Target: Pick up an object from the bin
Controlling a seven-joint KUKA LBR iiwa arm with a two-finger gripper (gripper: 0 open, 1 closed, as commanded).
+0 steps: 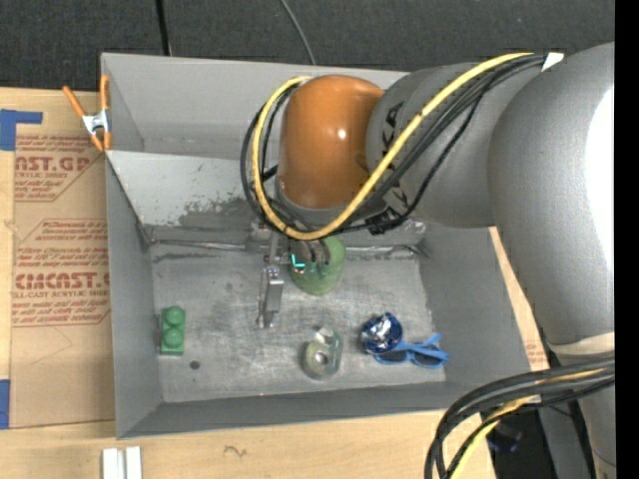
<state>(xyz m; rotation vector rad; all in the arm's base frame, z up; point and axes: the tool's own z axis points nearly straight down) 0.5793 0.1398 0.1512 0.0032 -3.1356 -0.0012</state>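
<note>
Pale green round thing (321, 270): at the bin's (130, 267) back wall, under the gripper (292, 279) (likeliest pick).
Gripper: low over it; open or closed, cannot tell.

**Where the things lie in the bin**

The mark is the rounded lump (321, 275), which lies near the back middle of the bin (140, 267) floor. The pincer (275, 287) is over the lump's left edge. A small round cup (319, 353) lies in front of the lump. A crumpled wad (379, 333) lies in front and to the right, touching a pair of toy glasses (424, 351) on its right. A two-knob block (173, 331) lies well apart, to the left front.
</note>
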